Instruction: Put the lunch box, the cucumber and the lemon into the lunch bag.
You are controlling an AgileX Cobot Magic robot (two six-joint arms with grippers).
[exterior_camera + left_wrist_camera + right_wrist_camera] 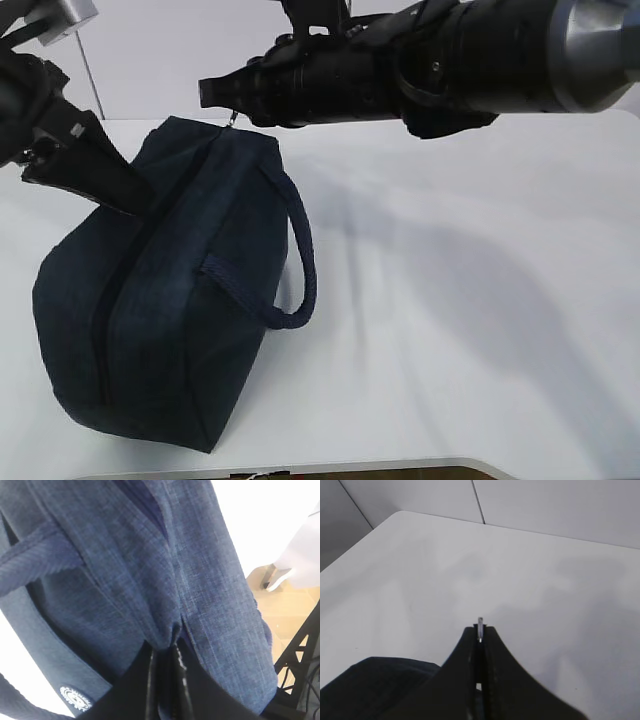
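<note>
The dark navy lunch bag [170,300] stands on the white table with its zipper line [100,330] shut along the top. My left gripper [135,200] presses down into the bag's top near the far left. In the left wrist view the left gripper [165,649] is shut on a fold of the bag's fabric [150,580]. My right gripper [212,92] reaches across above the bag's far end. It is shut on the metal zipper pull [480,626], which pokes out between the fingertips [492,640]. The lunch box, the cucumber and the lemon are out of view.
A strap handle [303,262] loops out from the bag's right side. The white table [470,300] spreads to the right of the bag, and its front edge [350,468] runs just below the bag. The right arm [480,60] spans the top of the exterior view.
</note>
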